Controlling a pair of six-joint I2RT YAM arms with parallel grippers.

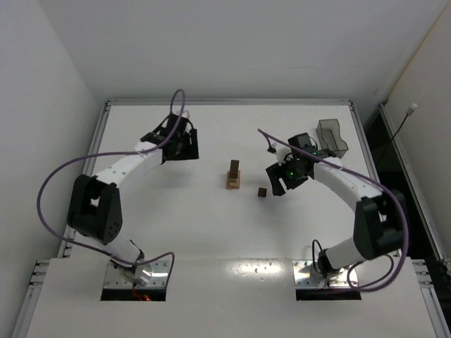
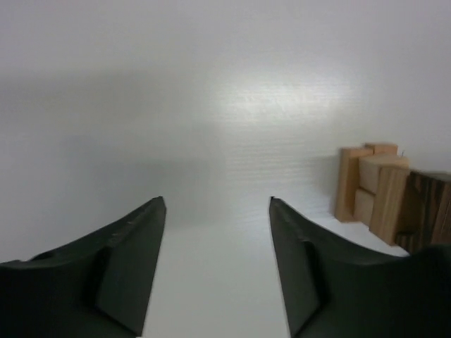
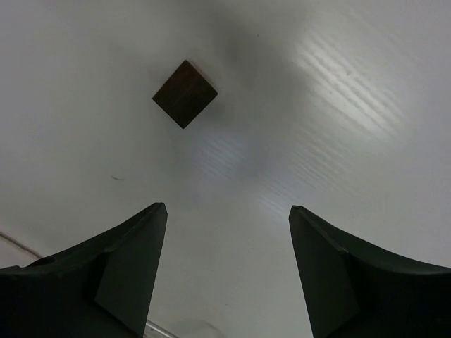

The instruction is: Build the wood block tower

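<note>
Hovers with right claw [image 3: 227, 207] wide, empty, near the dark block [image 3: 184, 93]; may catch its turned corners and skid it. Left claw [image 2: 216, 199] wide, empty, near the tower [image 2: 370, 186].

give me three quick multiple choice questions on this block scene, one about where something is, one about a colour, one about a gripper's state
1. In the top view, on which side of the tower does the loose block lie?
A. left
B. right
C. on top of it

2. What colour is the loose block?
A. light tan
B. dark brown
C. grey

3. The right gripper is:
A. shut on the block
B. open around the tower
C. open and empty

Answers:
1 B: it sits on the table just right of the tower.
2 B: the right wrist view shows it dark brown.
3 C: its jaws stand apart with only bare table between them.
</note>
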